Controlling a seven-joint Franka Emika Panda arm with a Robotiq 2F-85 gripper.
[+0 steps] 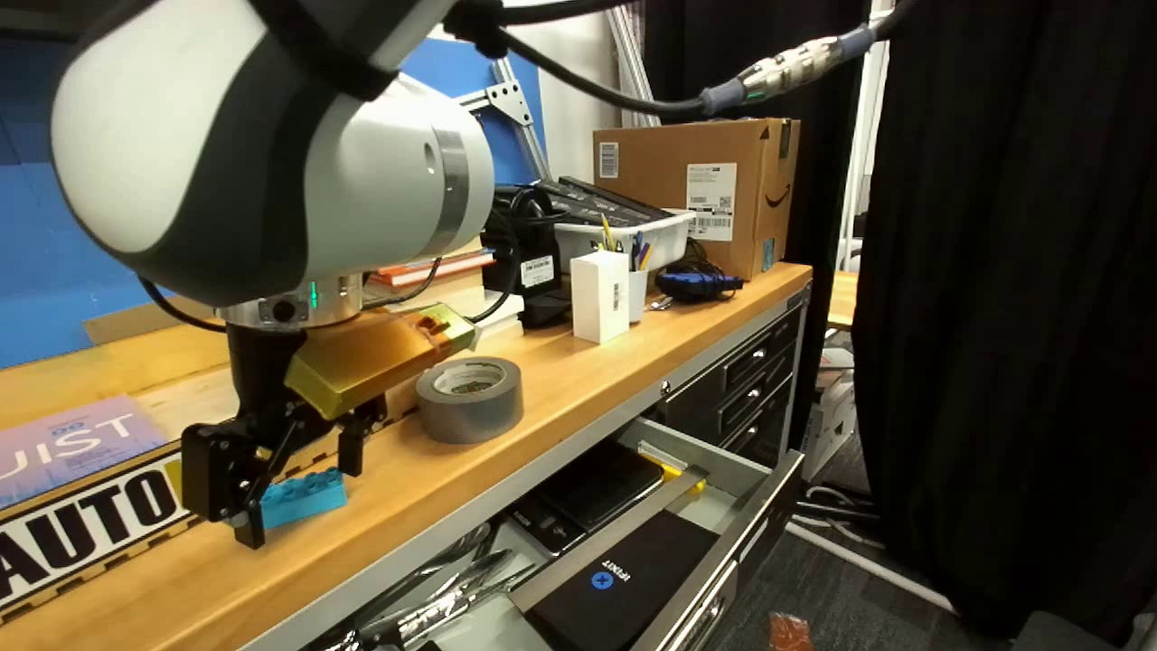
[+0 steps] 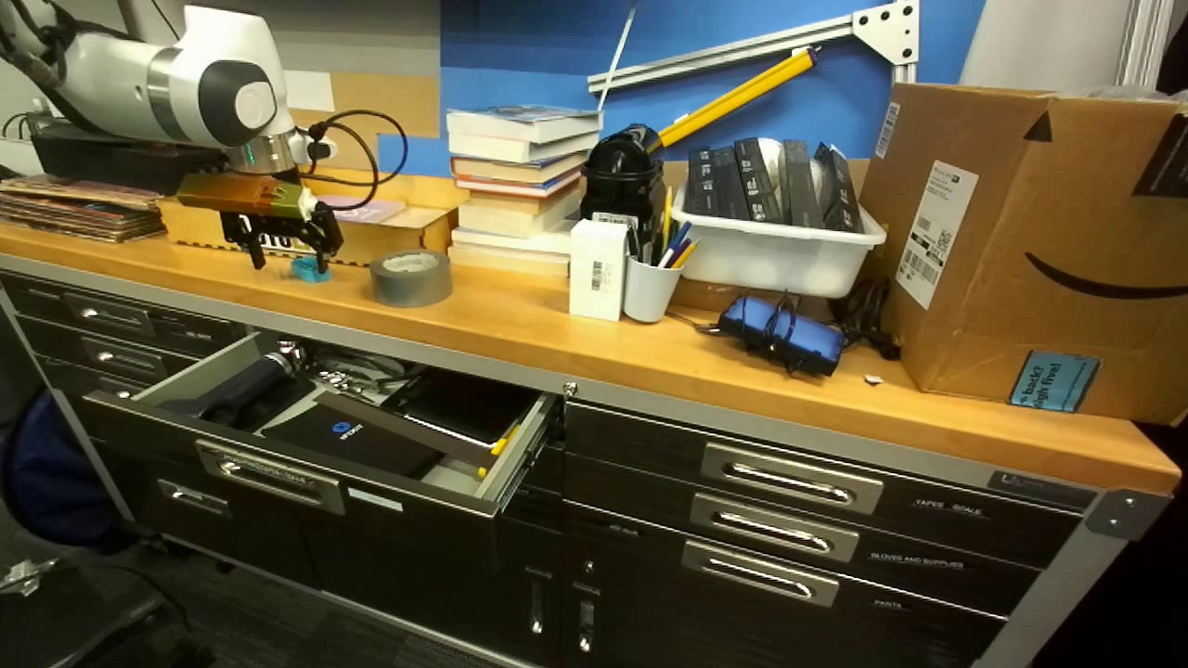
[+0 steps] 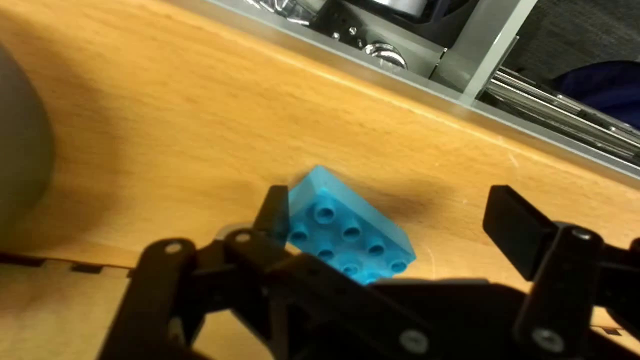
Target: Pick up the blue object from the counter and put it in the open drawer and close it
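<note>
The gripper (image 3: 392, 220) is spread wide, holding nothing. In the wrist view, the block (image 3: 347, 231) sits mid-frame on the counter (image 3: 175, 125), closer to the finger (image 3: 275, 210) at frame left. Best to center it, match its slant, then squeeze.

- Wrist view: your gripper (image 3: 392, 217) partly hides the blue brick (image 3: 345, 220).
- The left edge crops the tape roll (image 3: 22, 145).
- In an exterior view, the bottom crops your drawer (image 1: 757, 520).
</note>
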